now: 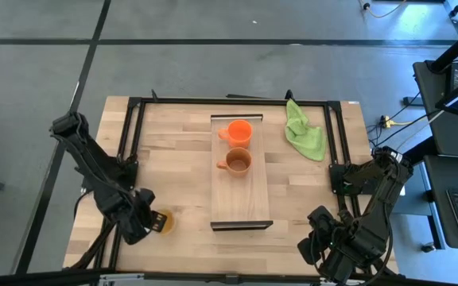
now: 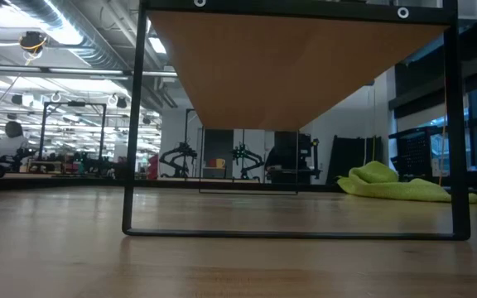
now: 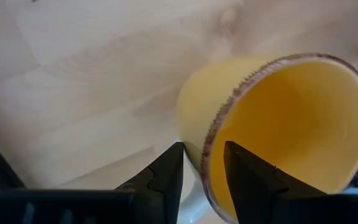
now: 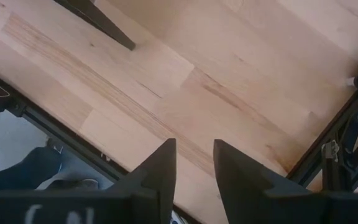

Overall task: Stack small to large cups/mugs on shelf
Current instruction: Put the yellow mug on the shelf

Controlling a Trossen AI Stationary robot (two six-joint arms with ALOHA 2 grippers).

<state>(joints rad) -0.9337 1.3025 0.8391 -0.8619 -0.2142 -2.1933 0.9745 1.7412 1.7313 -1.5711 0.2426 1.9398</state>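
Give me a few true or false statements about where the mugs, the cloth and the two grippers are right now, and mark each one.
1. Two mugs stand on the shelf. True: the bright orange mug and the brown-orange mug.
2. The left gripper has its fingers astride the rim of the yellow mug. True.
3. The yellow mug is on the shelf. False: it is at the tabletop's near left corner, off the shelf.
4. The green cloth lies on the shelf. False: it lies on the tabletop to the shelf's right.
5. The right gripper holds a mug. False: it is empty, above bare tabletop.
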